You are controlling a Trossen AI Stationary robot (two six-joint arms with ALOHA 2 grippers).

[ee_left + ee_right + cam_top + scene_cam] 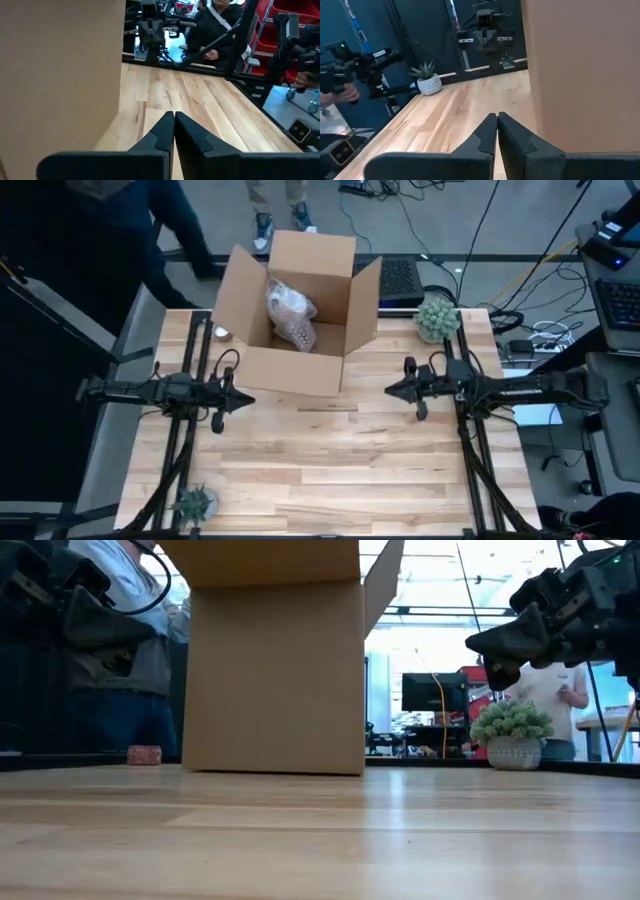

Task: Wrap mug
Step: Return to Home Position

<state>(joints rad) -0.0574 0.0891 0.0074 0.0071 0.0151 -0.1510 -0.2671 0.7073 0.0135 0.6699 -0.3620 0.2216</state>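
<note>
Mug [291, 315] bundled in clear bubble wrap: lumpy, whitish, reddish-brown showing through. It lies inside the open box [290, 370] at far centre of the surface [330, 470]. Left gripper [247, 400] near the box's left corner, fingers pressed together, empty. Right gripper [389, 390] right of the box, same state.

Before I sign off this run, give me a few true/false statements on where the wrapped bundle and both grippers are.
1. The bubble-wrapped bundle lies inside the cardboard box. True.
2. The box's top flaps are folded shut. False: they stand open.
3. The left gripper grips the bundle. False: it is shut on nothing, above the table, outside the box.
4. The right gripper is shut and apart from the box. True.
</note>
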